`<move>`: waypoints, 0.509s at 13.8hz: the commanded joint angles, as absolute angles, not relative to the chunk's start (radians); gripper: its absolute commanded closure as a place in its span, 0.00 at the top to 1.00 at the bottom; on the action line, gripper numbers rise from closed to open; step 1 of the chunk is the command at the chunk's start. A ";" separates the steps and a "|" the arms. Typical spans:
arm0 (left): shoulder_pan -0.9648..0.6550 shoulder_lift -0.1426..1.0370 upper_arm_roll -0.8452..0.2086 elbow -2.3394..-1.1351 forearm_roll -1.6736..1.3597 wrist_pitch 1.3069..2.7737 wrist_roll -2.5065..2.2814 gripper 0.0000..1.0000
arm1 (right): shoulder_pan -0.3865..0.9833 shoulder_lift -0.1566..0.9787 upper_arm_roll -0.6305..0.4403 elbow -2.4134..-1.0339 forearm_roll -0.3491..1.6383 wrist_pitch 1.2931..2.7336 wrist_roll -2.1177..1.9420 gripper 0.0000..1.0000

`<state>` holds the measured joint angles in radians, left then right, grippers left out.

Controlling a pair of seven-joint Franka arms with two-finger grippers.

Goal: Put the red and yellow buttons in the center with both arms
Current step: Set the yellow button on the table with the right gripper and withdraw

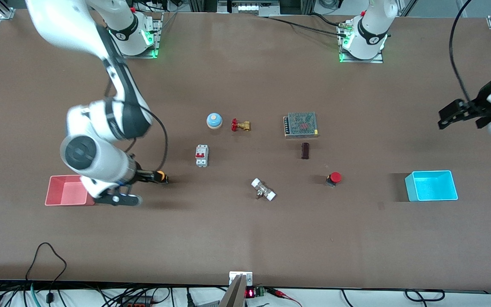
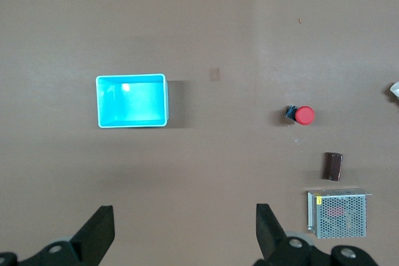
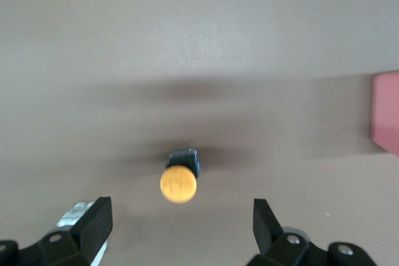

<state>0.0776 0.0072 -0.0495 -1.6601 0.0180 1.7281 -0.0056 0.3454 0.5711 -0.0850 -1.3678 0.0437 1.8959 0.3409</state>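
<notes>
Two grippers gape wide: right gripper (image 3: pixel 177 219) over the yellow button (image 1: pixel 160 175) beside the pink tray (image 1: pixel 67 190); left gripper (image 2: pixel 184 228) waits aloft, red button (image 1: pixel 334 178) at nine o'clock from the cyan tray (image 1: pixel 431 186).

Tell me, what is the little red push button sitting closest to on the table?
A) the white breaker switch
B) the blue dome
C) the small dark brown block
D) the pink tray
C: in the front view the red button lies on the bare tabletop, with the dark brown block the closest thing to it, a little farther from the front camera.
</notes>
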 commanded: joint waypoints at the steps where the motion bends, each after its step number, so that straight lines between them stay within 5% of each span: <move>1: 0.049 -0.046 -0.015 -1.701 0.000 1.724 0.023 1.00 | 0.316 0.439 -0.100 -1.394 0.051 1.813 0.339 1.00; 7: 0.069 -0.064 -0.024 -1.700 -0.040 1.720 0.021 1.00 | 0.145 0.258 -0.138 -1.399 0.046 1.662 0.117 1.00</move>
